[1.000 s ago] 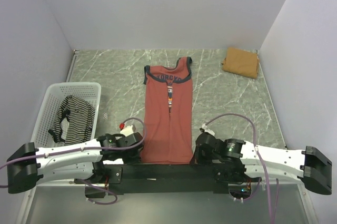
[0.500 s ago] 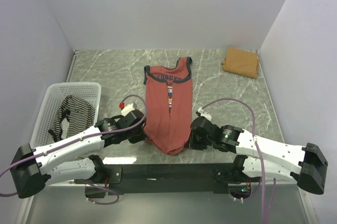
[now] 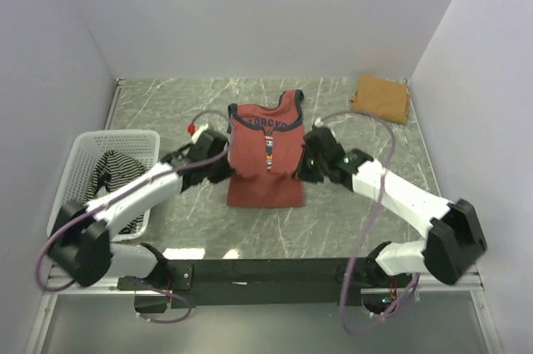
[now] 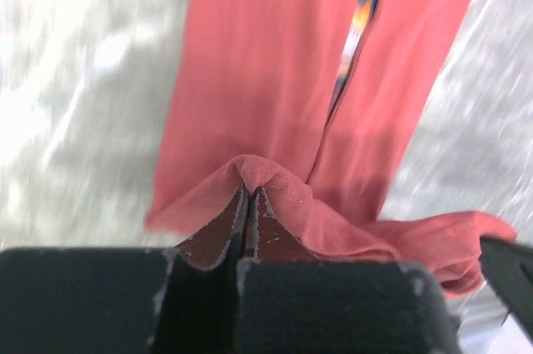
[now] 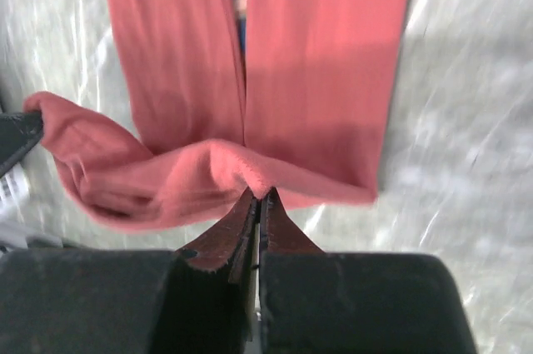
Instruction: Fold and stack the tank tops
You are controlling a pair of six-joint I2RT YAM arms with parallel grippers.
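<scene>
Top external view: the rust-red tank top (image 3: pixel 265 147) lies lengthwise mid-table, its sides already folded inward. Its hem end is lifted and doubled over toward the neckline. The left gripper (image 3: pixel 221 167) and right gripper (image 3: pixel 310 162) each hold one hem corner, and both wrist views show the jaws clenched on a thin pinch of red cloth.

The likeliest trouble, as I judge it, is that pinch. Only a small bite of fabric sits between the tips, so a tug could pull a corner free and drop the fold crooked. The hem also sags between the two grips in the right wrist view. If one arm travels further than the other, the folded edge would land slanted. The narrow slit between the side panels, where the chest print shows, could spread open if the cloth drags.

Bare marble table (image 3: pixel 350 221) lies on both sides of the garment and beyond its neckline toward the far wall. The white mesh basket (image 3: pixel 125 137), holding the striped tank top (image 3: pixel 112 183), sits well apart to the left, though near the left arm's elbow. The tan-brown tank top (image 3: pixel 381 97) lies folded in the far right corner, well apart.
</scene>
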